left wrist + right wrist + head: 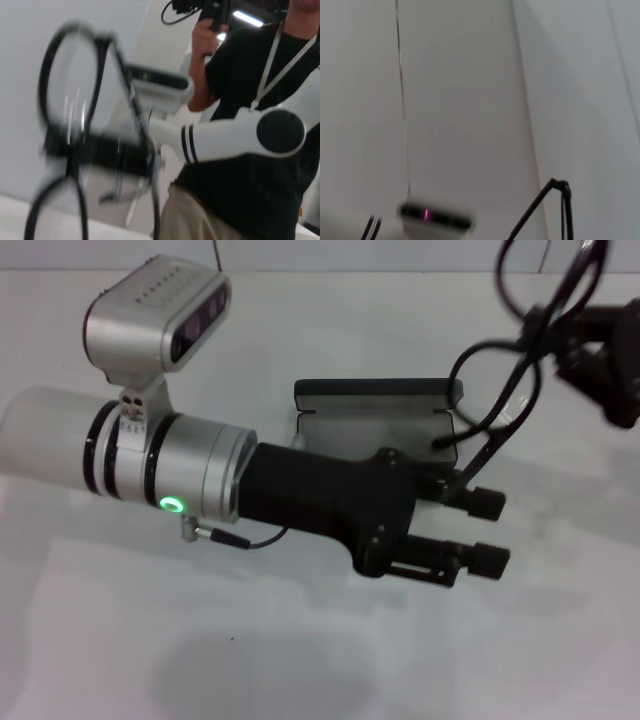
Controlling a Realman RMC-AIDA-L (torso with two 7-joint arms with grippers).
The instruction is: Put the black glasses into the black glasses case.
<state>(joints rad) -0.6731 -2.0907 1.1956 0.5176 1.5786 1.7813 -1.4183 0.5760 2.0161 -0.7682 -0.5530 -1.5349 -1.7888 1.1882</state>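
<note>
The black glasses case lies open on the white table, its lid standing at the far side, partly hidden behind my left arm. My right gripper is at the upper right, shut on the black glasses, and holds them in the air above and right of the case. One temple arm hangs down towards my left gripper's upper finger; I cannot tell if they touch. My left gripper is open and empty, just in front of the case's right end. In the left wrist view the glasses show close and blurred.
The white table spreads in front of my left arm. In the left wrist view a person in a black shirt stands behind my white right arm. The right wrist view shows a glasses temple.
</note>
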